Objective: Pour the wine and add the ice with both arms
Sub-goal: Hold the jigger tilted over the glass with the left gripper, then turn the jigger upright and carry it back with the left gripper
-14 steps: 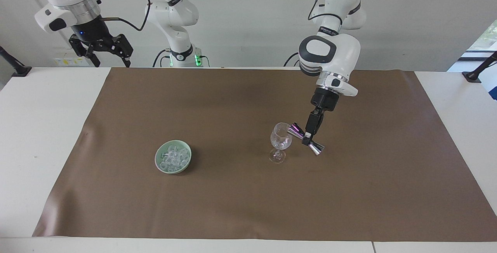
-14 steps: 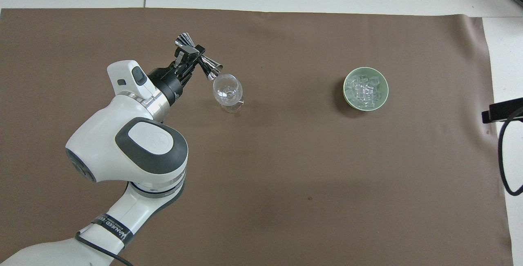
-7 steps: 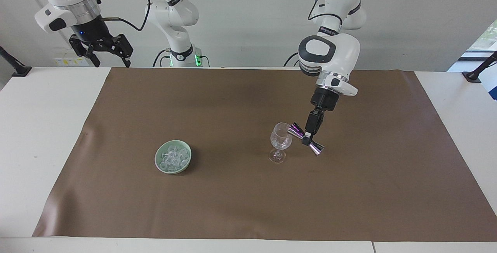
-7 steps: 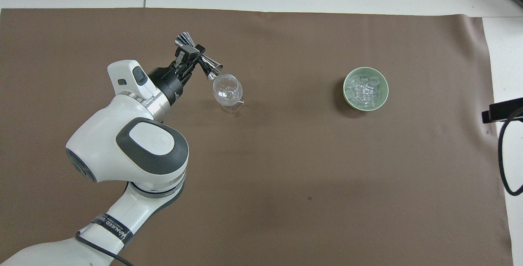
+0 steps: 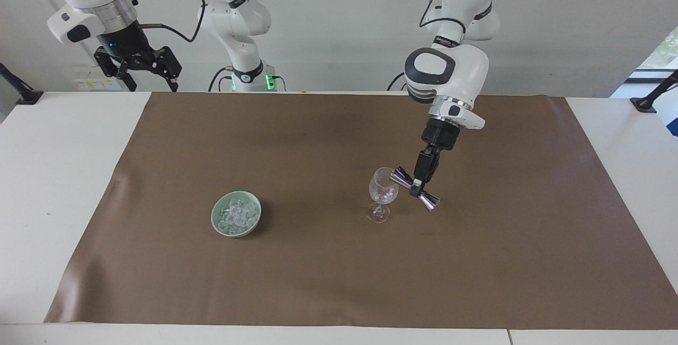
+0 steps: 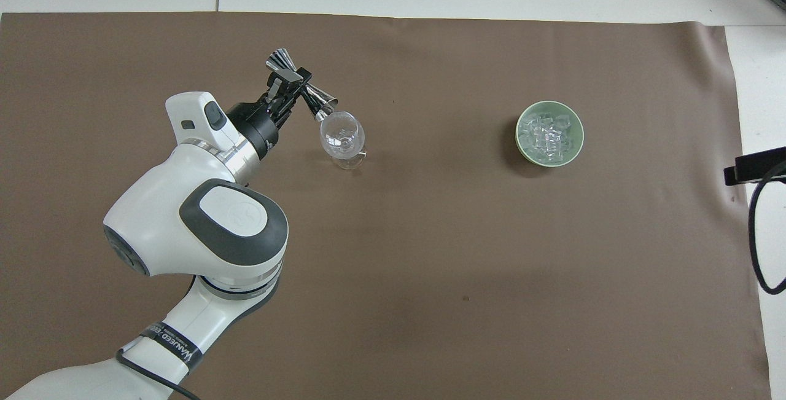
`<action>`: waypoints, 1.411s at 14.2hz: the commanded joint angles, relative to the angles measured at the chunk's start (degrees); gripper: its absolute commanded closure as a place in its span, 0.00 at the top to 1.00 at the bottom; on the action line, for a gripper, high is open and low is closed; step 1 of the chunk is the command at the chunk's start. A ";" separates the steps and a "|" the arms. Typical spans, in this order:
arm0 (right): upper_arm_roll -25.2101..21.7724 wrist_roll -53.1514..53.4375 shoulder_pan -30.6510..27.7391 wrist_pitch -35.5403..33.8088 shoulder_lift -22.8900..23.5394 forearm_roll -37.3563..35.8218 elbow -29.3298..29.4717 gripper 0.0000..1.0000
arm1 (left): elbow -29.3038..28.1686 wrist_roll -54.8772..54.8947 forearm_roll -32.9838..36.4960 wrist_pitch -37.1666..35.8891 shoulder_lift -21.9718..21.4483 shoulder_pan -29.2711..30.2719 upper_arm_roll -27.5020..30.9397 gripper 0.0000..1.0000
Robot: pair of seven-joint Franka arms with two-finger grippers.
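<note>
A clear stemmed glass [image 5: 382, 192] [image 6: 342, 137] stands on the brown mat. My left gripper [image 5: 417, 187] [image 6: 288, 80] is shut on the waist of a shiny double-cone jigger [image 5: 416, 188] [image 6: 303, 85], tipped with one mouth at the glass's rim. No wine shows in the glass or the jigger. The ice [image 5: 236, 213] [image 6: 546, 134] lies heaped in a pale green bowl [image 5: 219, 224] [image 6: 574, 148] toward the right arm's end. My right gripper [image 5: 139, 68] waits, open, raised above the table's edge at the robots' end; it shows in part at the edge of the overhead view.
The brown mat [image 5: 339, 281] [image 6: 466, 265] covers most of the white table. My black right gripper, with a cable, is held above the table's edge by the right arm's end. The left arm's white elbow [image 6: 202, 228] hangs over the mat.
The left arm has shifted slightly toward the glass, the jigger's mouth staying at the rim. The right arm has not moved.
</note>
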 commanded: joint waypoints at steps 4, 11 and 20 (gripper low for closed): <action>-0.08 -1.72 -0.14 -0.35 -0.11 0.87 -0.13 1.00 | 1.15 -0.43 1.04 0.95 0.85 -0.46 0.73 0.00; -0.08 -1.72 -0.14 -0.35 -0.11 0.87 -0.13 1.00 | 0.10 -5.42 0.17 -10.82 -1.09 3.67 0.82 0.00; -0.08 -1.72 -0.14 -0.35 -0.11 0.87 -0.13 1.00 | -1.66 -26.58 0.25 -31.38 -3.99 11.84 1.25 0.00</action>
